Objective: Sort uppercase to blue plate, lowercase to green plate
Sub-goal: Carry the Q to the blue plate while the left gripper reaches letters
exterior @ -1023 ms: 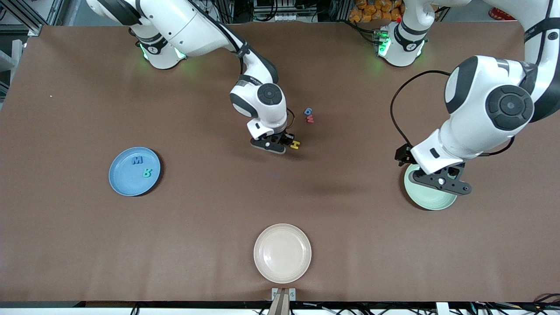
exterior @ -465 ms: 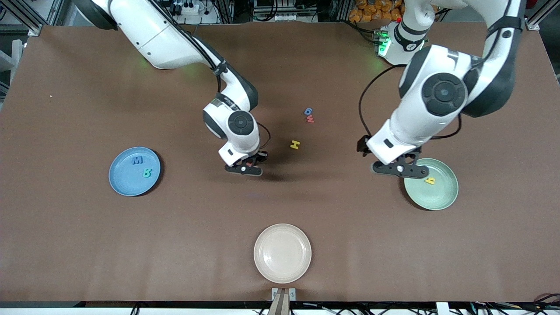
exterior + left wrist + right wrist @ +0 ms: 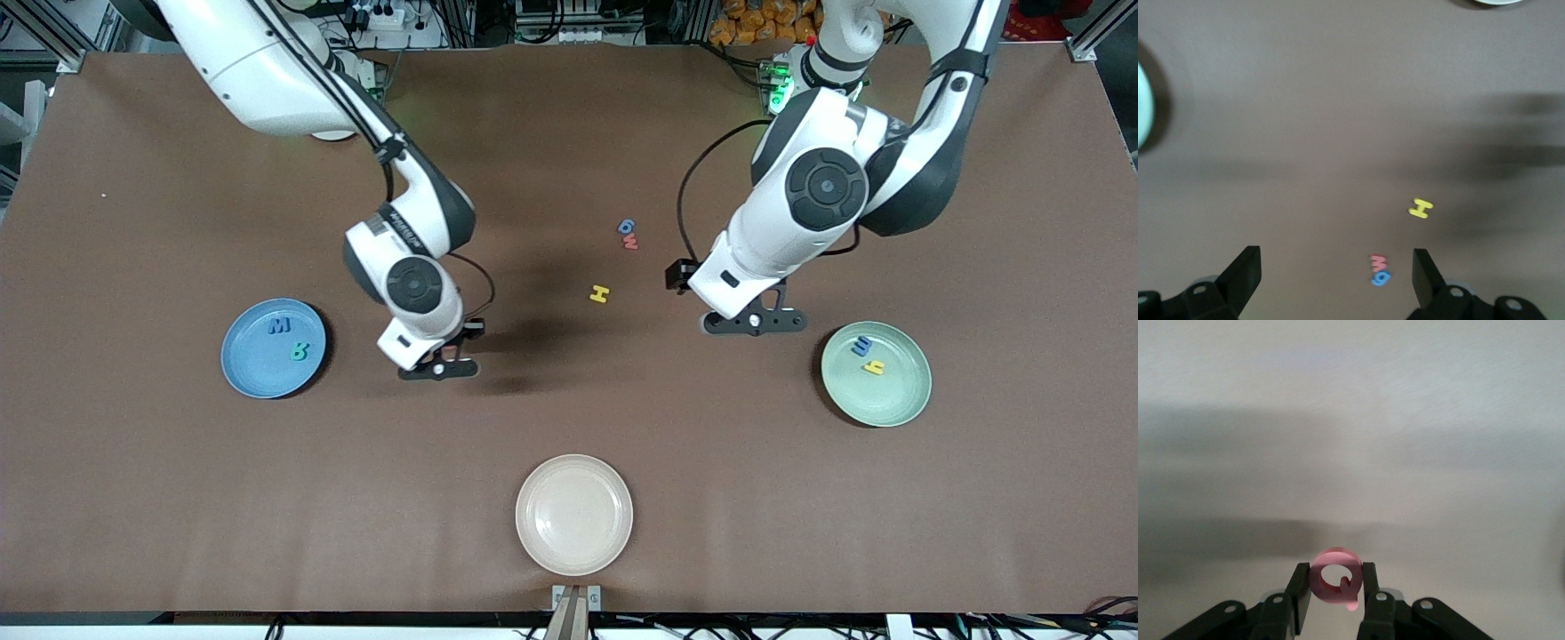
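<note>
Pinching a pink ring-shaped Q (image 3: 1336,585) between its fingers, the right claw (image 3: 1336,595) hangs over bare surface (image 3: 178,489); the left claw (image 3: 1336,270) hangs released.

Even overhead light falls on the worktop (image 3: 178,498), with soft shadows under both arms. Both wrist views are smeared; the right one looks washed out above the fingers (image 3: 1302,590).

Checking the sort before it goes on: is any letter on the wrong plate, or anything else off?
Nothing stands out. The blue plate holds only the blue M and teal letter; the green plate holds a blue m and small yellow h. The cream plate is unused.
</note>
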{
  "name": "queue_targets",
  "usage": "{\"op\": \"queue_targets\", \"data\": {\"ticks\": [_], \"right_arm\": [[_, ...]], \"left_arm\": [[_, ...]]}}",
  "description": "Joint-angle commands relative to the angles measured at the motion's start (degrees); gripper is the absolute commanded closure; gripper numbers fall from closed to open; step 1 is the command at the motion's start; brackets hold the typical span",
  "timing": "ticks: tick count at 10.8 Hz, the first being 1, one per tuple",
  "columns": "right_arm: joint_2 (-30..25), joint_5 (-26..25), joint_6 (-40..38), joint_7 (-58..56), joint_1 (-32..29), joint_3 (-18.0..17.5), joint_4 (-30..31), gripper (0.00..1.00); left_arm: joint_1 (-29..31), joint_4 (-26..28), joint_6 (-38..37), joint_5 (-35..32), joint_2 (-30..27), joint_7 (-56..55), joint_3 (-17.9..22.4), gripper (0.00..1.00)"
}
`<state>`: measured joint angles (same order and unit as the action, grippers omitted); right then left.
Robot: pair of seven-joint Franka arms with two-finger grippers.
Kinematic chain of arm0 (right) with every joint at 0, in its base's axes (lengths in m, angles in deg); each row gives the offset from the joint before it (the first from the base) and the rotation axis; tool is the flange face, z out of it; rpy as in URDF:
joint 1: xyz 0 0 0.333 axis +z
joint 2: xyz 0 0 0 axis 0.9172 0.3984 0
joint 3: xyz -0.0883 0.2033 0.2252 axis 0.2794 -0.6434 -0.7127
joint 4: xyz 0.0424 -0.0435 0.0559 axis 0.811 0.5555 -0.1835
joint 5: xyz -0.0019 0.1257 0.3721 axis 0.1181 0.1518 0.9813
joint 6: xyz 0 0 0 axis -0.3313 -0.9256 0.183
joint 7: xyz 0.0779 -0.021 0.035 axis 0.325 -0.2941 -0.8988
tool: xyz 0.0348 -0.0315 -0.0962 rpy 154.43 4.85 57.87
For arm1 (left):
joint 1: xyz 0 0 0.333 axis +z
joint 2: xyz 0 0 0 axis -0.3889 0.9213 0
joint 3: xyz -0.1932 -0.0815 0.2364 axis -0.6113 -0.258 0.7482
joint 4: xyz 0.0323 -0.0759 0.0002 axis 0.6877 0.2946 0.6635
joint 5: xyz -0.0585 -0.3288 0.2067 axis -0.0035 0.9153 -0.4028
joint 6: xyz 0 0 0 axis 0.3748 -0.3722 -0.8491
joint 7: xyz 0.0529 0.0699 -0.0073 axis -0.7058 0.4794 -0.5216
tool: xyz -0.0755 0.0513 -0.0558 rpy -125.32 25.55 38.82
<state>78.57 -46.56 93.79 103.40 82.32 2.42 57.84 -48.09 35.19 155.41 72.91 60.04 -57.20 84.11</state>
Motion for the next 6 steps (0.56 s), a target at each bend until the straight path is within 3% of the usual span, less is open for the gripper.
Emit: {"op": "queue_targets", "data": {"ticks": [1, 6], "right_arm": [[-3.08, 2.67, -2.20, -10.14, -1.55, 2.97, 1.13, 0.78], [-6.16, 9.08, -2.65, -31.23, -1.21, 15.09, 2.53, 0.78]], "left_arm": [[-0.63, 5.58, 5.27, 1.61, -1.07, -5.61, -2.76, 0.00], [-3.80, 21.04, 25.73, 1.52, -1.07, -11.96, -7.25, 0.00]]}}
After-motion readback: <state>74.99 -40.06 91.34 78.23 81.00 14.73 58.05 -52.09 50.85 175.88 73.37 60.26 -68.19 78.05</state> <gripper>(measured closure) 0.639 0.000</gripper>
